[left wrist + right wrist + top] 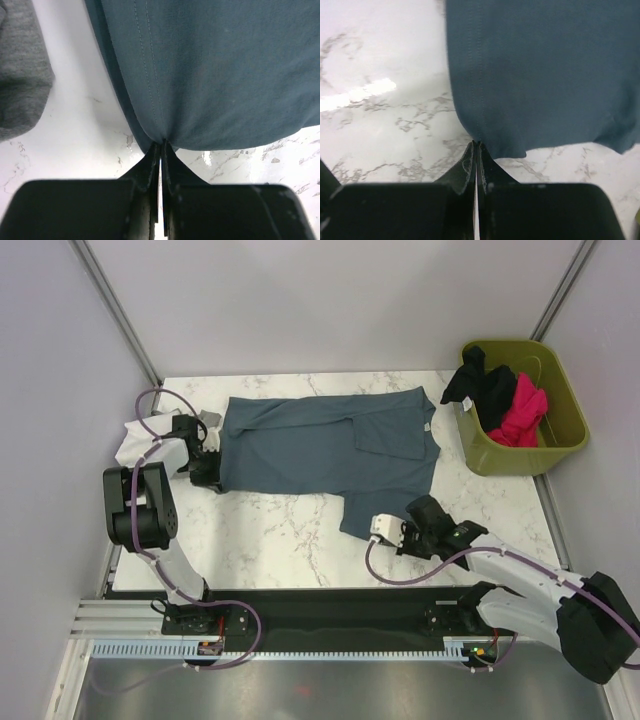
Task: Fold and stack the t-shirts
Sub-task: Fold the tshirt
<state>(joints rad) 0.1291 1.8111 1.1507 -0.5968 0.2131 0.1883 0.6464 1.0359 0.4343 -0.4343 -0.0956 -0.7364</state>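
Note:
A slate blue-grey t-shirt [320, 445] lies spread flat across the back of the marble table [270, 540]. My left gripper [213, 478] is at the shirt's left edge. In the left wrist view this gripper [162, 145] is shut, and its tips pinch the stitched hem of the shirt [225, 75]. My right gripper [368, 528] is at the near sleeve. In the right wrist view it [477, 144] is shut on the hemmed edge of that cloth [545, 75]. A black t-shirt [482, 385] and a magenta-pink one [522, 415] lie heaped in the bin.
The olive-green bin [560, 430] stands at the back right, past the table's corner. White cloth [130, 443] and a grey piece [211, 418] lie at the left edge under my left arm; the grey cloth [20, 75] shows beside the hem. Walls close in on both sides.

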